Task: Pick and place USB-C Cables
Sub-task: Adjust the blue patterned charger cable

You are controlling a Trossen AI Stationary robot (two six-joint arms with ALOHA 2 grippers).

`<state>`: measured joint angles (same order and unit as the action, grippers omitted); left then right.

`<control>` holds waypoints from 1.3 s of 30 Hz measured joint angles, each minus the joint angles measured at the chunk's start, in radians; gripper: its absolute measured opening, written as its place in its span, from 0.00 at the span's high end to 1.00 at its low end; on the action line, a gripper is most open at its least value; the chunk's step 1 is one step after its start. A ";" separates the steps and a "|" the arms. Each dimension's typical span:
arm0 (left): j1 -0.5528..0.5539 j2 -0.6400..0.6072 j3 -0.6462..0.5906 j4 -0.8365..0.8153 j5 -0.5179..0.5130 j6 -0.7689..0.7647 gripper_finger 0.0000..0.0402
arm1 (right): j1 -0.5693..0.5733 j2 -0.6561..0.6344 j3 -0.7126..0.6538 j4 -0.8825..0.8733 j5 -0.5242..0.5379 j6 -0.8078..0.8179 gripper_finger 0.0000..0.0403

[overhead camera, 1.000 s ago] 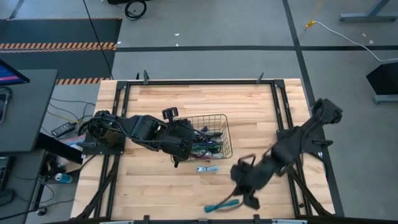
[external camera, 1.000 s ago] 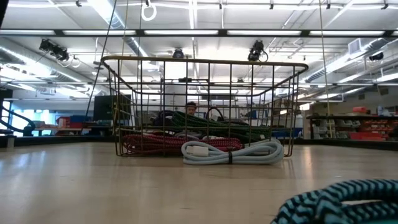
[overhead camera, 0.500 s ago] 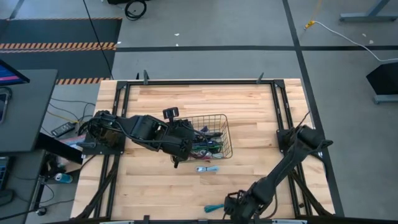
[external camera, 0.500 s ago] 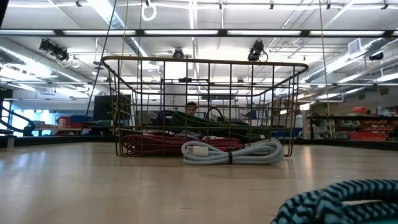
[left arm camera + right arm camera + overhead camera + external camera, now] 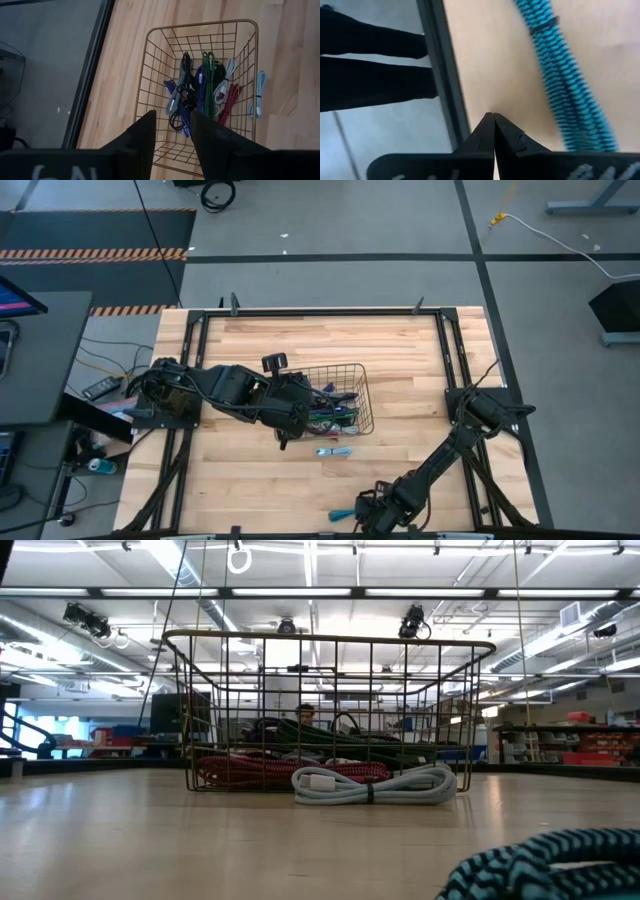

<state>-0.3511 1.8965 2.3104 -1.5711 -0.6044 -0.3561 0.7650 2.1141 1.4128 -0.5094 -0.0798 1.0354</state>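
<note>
Currently the right gripper sits low at the near edge of the table, fingers pressed together with nothing between them. Its wrist view shows the closed fingertips over bare wood, with the teal striped cable lying just beside them, not touched. From above, that teal cable lies at the near table edge, right next to the right gripper. The low view has it in the near foreground corner.

The left gripper hangs over the wire basket's left side, fingers partly spread and holding nothing; the basket interior shows between them.

Inside the basket: a pile of bundled cables – blue/purple, black, green, grey-white and red ones, overlapping. The low view shows the red bundle on the basket floor and a green one above it.

One light blue cable lies on the table just outside the basket's near side, well apart from both grippers. In the low view it sits in front of the basket wall.
</note>
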 joint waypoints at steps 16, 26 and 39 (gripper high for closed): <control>0.000 0.000 0.000 0.000 0.052 -0.017 0.68 | -0.110 0.004 0.000 -0.072 0.143 -0.200 1.00; 0.000 0.000 0.000 0.000 0.053 0.001 0.68 | -0.180 0.005 -0.002 -0.080 0.172 -0.311 1.00; 0.000 0.000 0.000 0.000 0.053 0.005 0.68 | -0.209 -0.102 -0.013 -0.154 0.236 -0.364 1.00</control>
<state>-0.3510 1.8965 2.3104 -1.5711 -0.5514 -0.3508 0.5555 2.0123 1.3996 -0.6636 0.1565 0.6710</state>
